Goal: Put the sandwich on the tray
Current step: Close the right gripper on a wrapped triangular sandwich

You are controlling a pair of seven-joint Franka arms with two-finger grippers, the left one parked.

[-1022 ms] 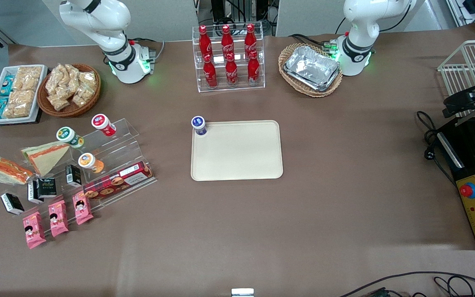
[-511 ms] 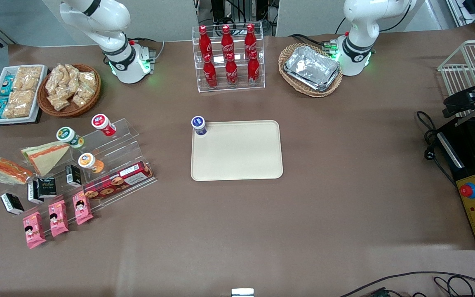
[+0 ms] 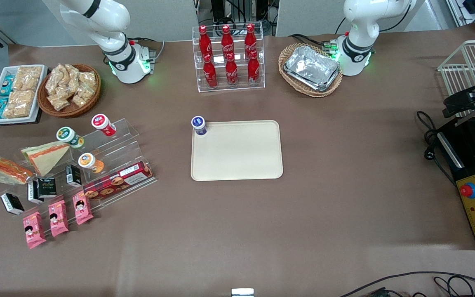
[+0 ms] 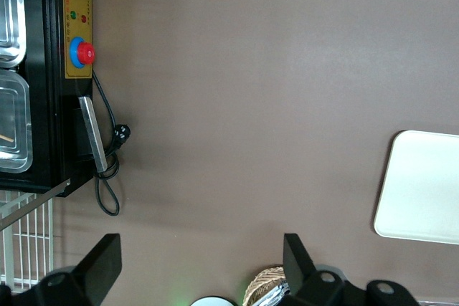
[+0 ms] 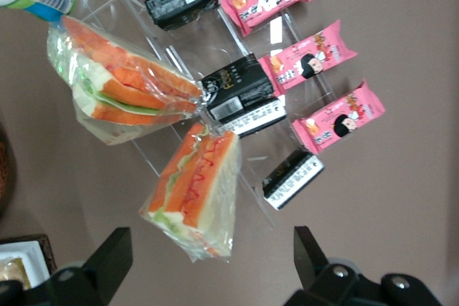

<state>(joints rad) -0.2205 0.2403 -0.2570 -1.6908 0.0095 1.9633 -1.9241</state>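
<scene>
Even, bright overhead light is thrown across the brown surface point(image 3: 344, 198), with only soft, short shadows seen under the tray point(image 3: 237, 150). Glare is caught on the foil trays point(image 3: 312, 68) and the sandwich point(image 5: 197, 190) wrap. The tool point(image 5: 215, 266) is rendered dark and slightly soft.
</scene>
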